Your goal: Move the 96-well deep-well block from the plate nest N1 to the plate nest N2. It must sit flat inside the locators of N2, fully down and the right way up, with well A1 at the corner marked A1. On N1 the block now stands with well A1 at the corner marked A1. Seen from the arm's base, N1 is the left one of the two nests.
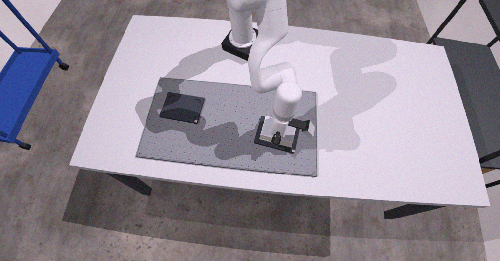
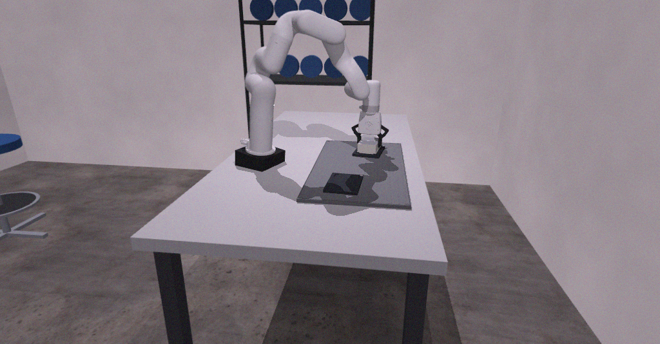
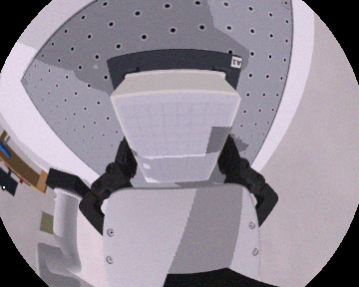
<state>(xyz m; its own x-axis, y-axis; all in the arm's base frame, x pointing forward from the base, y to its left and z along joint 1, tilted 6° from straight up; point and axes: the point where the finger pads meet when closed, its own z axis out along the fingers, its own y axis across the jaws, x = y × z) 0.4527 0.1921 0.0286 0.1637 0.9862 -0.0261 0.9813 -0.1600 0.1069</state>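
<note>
Arm (image 2: 295, 23): white, seven joints, rising from a black base block (image 1: 229, 49) at about 12 o'clock on the table in the top view, arching over and pointing its wrist straight down.
Gripper (image 2: 368, 140): jaws spread wide apart, with nothing clamped; the black fingers hang on either side of the block, one on each of its opposite walls, and whether they touch those walls cannot be told.
Deep-well block (image 3: 178, 122): pale grey-white, upright, seated in its nest directly under the wrist; in the wrist view its top face fills the space between the two fingers.
Nest N1 (image 1: 261, 142): dark frame at roughly 4 o'clock on the perforated plate in the top view, holding the block; a small white corner label (image 3: 237, 62) shows at its far corner in the wrist view, reading A1 upside down.
Nest N2 (image 1: 181, 107): flat dark plate at about 9 o'clock on the perforated plate, well apart from N1, nothing standing in it; a small white mark (image 1: 196, 120) sits at its corner nearest 5 o'clock.
Perforated plate (image 1: 227, 154): grey, dotted with holes, lying on the white table (image 1: 384, 137) and carrying both nests.
Surroundings: a blue cart (image 1: 52, 54) at 9 o'clock off the table, a dark shelf frame (image 1: 450, 14) at 3 o'clock, and behind the arm in the exterior view a black rack (image 2: 240, 42) with blue discs (image 2: 262, 7).
</note>
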